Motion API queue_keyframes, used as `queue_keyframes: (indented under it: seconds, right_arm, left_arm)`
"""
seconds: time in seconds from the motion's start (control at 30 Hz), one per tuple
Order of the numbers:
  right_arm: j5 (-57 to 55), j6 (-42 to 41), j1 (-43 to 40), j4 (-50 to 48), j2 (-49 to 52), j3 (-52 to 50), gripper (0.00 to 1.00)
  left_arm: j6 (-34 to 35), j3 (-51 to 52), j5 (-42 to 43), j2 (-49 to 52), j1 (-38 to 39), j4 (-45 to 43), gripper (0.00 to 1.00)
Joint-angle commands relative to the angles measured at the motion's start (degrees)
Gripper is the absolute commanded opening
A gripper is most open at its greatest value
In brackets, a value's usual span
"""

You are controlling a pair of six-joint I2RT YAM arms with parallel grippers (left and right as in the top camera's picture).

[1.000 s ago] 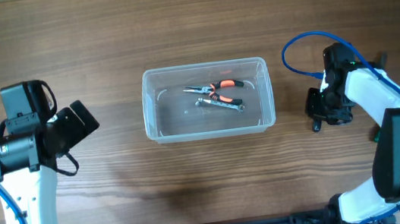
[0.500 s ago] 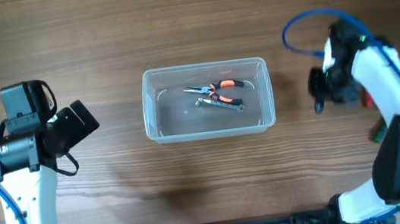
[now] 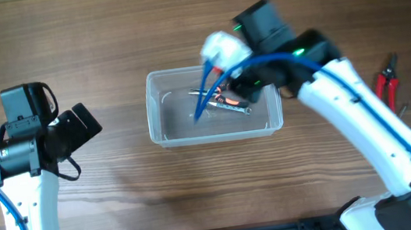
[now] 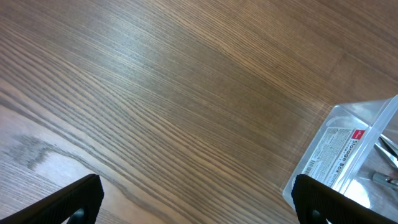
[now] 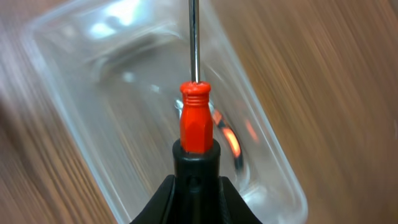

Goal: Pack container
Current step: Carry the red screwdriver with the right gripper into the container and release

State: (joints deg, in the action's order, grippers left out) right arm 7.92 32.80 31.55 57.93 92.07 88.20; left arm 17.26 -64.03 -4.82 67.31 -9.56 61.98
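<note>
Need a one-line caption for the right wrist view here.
Right gripper holds a red-handled screwdriver over the clear container, orange-handled pliers blurred inside.

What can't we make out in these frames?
Overhead: right arm covers the right gripper and part of the tools in the container.
Right wrist: screwdriver tip cut off by top edge; container interior motion-blurred.
Left wrist: container cut by right edge; label print too small.
Overhead: red tool at far right too small to identify.

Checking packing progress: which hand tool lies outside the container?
The red-handled cutters right of the container; the screwdriver is held in the right end effector.
</note>
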Motion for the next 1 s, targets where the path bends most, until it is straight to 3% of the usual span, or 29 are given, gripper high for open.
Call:
queue_keyframes:
  seconds: [0.0,0.23,0.5,0.57,0.73,0.8,0.97]
  right_arm:
    - [1.64,14.29,3.98,-1.84,4.15,-0.04,0.04]
    - [11.76,14.53,5.99,-2.47,15.65,-0.09,0.04]
    - [11.21,7.82,6.40,-3.28,26.80,-0.09,0.06]
    - [10.99,7.28,6.40,-3.34,27.10,-0.09,0.09]
    - [11.02,5.88,6.40,-3.30,27.08,-0.09,0.34]
    - [10.99,5.51,6.43,-3.43,27.08,-0.07,0.36]
    - [10.97,-7.15,6.40,-4.96,25.57,1.36,0.45]
  left_arm:
    - [-0.50,-0.48,0.28,0.15,-0.42,0.04,1.00]
    - [-0.50,-0.48,0.28,0.15,-0.42,0.02,1.00]
    - [-0.50,-0.48,0.28,0.15,-0.42,0.04,1.00]
    - [-0.48,-0.48,0.28,0.15,-0.42,0.04,1.00]
    - [-0.48,-0.48,0.28,0.15,-0.42,0.02,1.00]
    - [-0.50,-0.48,0.28,0.15,-0.42,0.02,1.00]
    - [-0.50,-0.48,0.28,0.15,-0.42,0.02,1.00]
